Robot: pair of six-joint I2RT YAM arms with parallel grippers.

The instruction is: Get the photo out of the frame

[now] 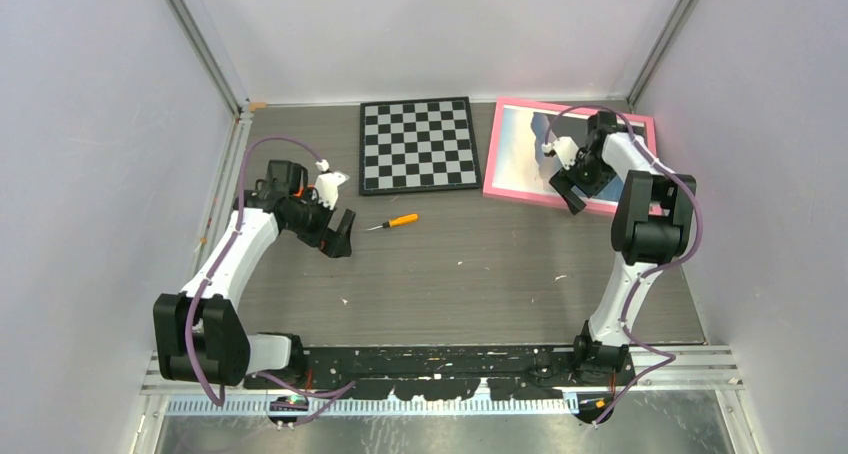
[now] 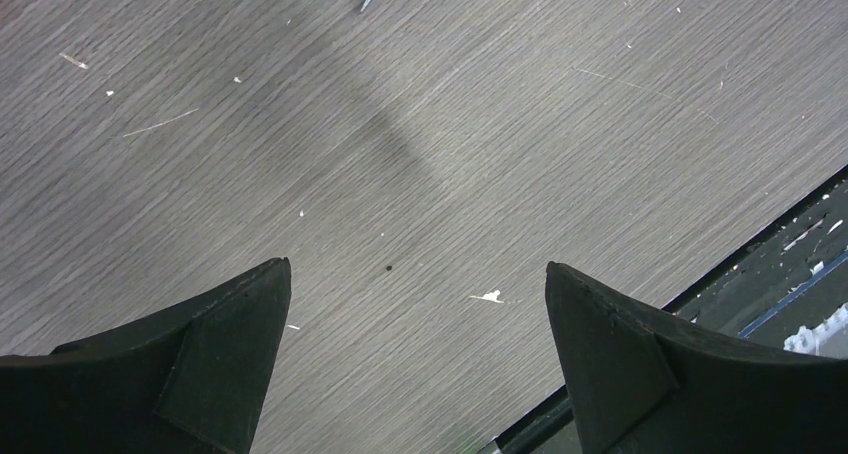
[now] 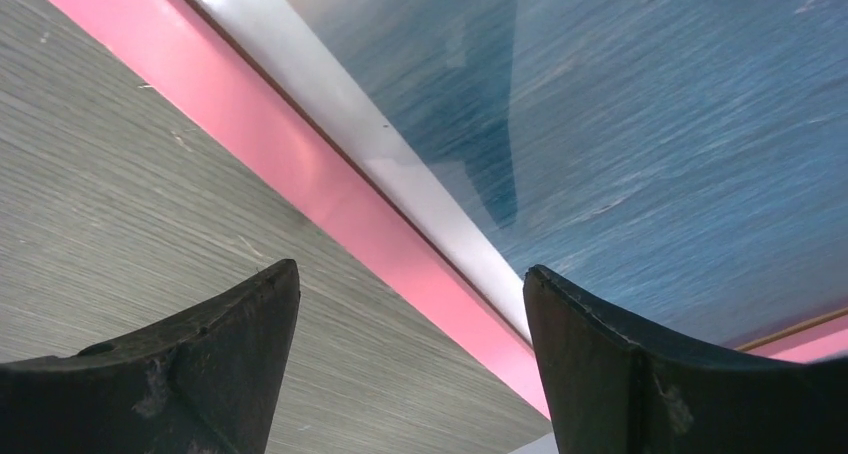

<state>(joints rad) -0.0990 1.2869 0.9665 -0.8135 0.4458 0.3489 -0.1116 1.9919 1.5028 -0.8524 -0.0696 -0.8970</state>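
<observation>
Right gripper (image 3: 410,274) hanging over the near edge of the pink frame (image 3: 300,164)

Its fingers are spread wide with nothing in them. The seascape photo (image 3: 650,124) sits in the frame face up, at the far right of the table (image 1: 480,264), just beside the chessboard (image 1: 418,144). The left gripper (image 2: 418,264) is spread and empty too, over bare tabletop near an orange screwdriver (image 1: 395,221).

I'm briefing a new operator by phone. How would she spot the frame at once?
At the far edge of the table two flat boards lie side by side. The frame is the right one, below the right gripper. Its pink border and seascape photo set it apart from the black-and-white chessboard.
</observation>
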